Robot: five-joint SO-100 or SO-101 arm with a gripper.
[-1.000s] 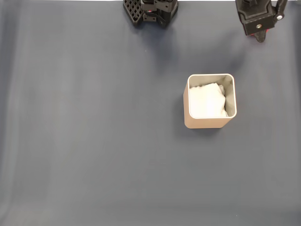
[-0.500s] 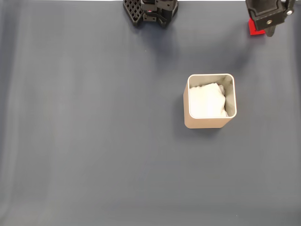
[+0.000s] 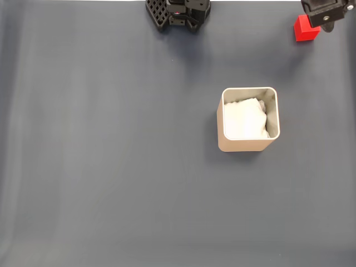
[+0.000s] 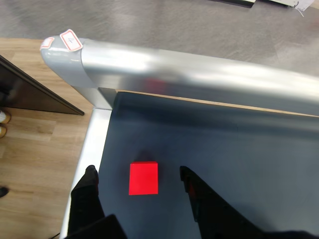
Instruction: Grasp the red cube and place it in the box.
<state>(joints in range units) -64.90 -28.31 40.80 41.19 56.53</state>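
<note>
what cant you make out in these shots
- Fixed view: the black hand is cut off by the top edge and covers a corner of the small red cube.
- Fixed view: white padding hides the floor of the beige square box.
- Wrist view: finger bases cut off by the bottom edge.

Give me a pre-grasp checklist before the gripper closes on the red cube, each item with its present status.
1. Gripper open: ok, both fingers are spread apart in the wrist view.
2. Red cube between the fingers: ok, it sits in the gap, nearer the finger on that view's right.
3. Fingers clear of the cube: ok, dark mat shows on both sides of it.
4. Fingers low enough to grip: cannot tell, height above the mat is not clear.
5. Room at the table's edge: cannot tell, the cube lies near the mat's border and the metal rail.
6. Box ready: ok, upright, open, white padding inside.
</note>
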